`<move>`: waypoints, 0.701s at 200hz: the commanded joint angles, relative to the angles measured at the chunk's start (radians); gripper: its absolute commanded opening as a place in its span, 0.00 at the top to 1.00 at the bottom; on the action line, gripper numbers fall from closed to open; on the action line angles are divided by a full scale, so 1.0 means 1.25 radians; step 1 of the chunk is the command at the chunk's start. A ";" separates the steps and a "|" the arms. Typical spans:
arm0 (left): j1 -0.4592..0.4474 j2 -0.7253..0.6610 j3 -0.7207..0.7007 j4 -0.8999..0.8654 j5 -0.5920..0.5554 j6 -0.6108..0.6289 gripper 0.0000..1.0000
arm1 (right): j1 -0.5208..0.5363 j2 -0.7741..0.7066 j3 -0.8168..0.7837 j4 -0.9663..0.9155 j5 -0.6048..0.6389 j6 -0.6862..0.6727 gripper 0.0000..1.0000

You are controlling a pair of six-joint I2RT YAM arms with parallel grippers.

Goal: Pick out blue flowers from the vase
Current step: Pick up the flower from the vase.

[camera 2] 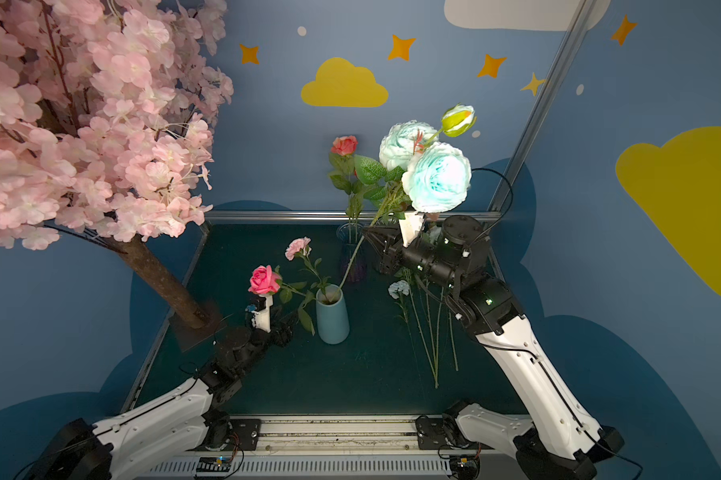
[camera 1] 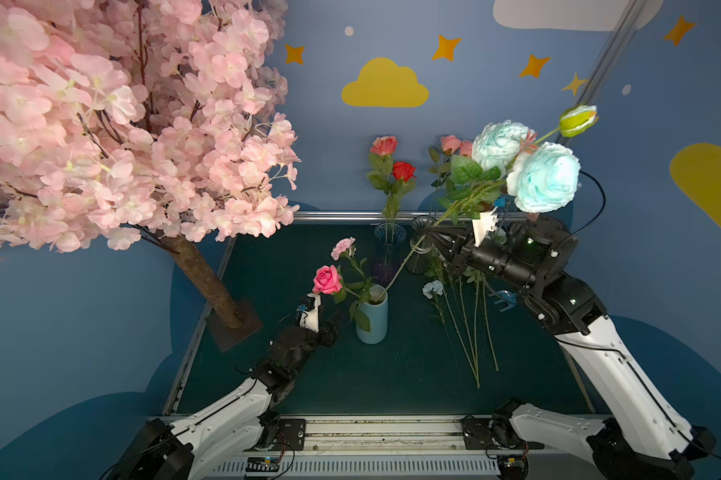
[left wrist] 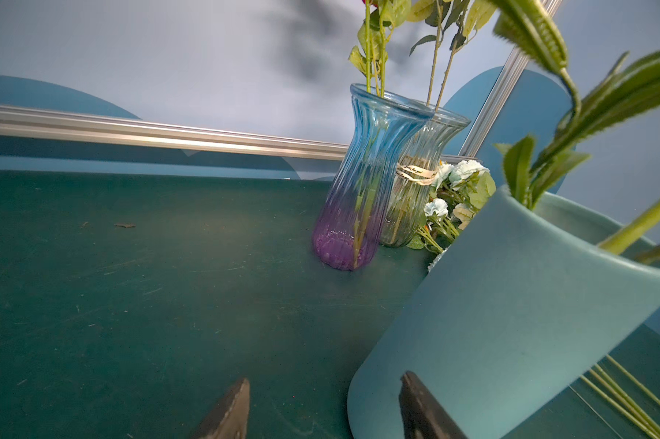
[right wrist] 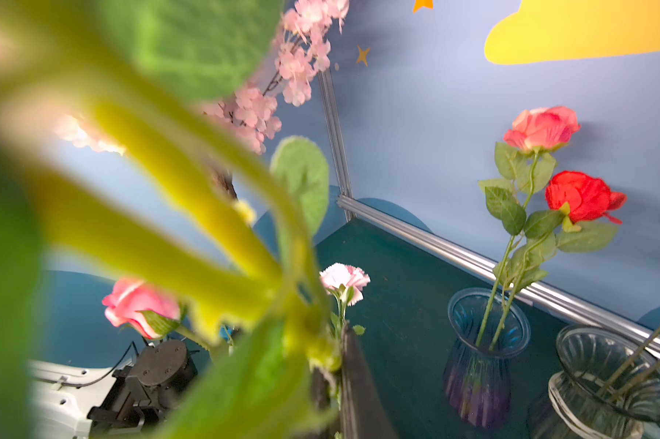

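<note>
A light blue ceramic vase (camera 1: 372, 316) (camera 2: 332, 318) (left wrist: 511, 323) stands mid-table with a pink rose (camera 1: 327, 279) and a pale pink carnation (camera 1: 343, 247) in it. My right gripper (camera 1: 431, 230) (camera 2: 367, 232) (right wrist: 330, 353) is shut on the stalk of the blue flowers (camera 1: 545, 178) (camera 2: 437, 178), raised high. The stalk's lower end still reaches the vase mouth. More blue flowers (camera 1: 433, 287) (left wrist: 465, 171) lie on the table to the right. My left gripper (camera 1: 338, 320) (left wrist: 325, 380) is open at the vase's left side, one finger in front of its wall.
Two glass vases stand at the back, a blue-purple one (camera 1: 385, 253) (right wrist: 480, 357) holding red and salmon roses and a clear one (camera 1: 421, 245) (right wrist: 609, 380). A pink blossom tree (camera 1: 101, 124) overhangs the left, its trunk base (camera 1: 236, 328) on the table's edge.
</note>
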 commanded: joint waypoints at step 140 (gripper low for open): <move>0.022 0.001 0.022 -0.018 -0.020 -0.034 0.03 | -0.130 -0.072 0.080 -0.353 0.072 -0.043 1.00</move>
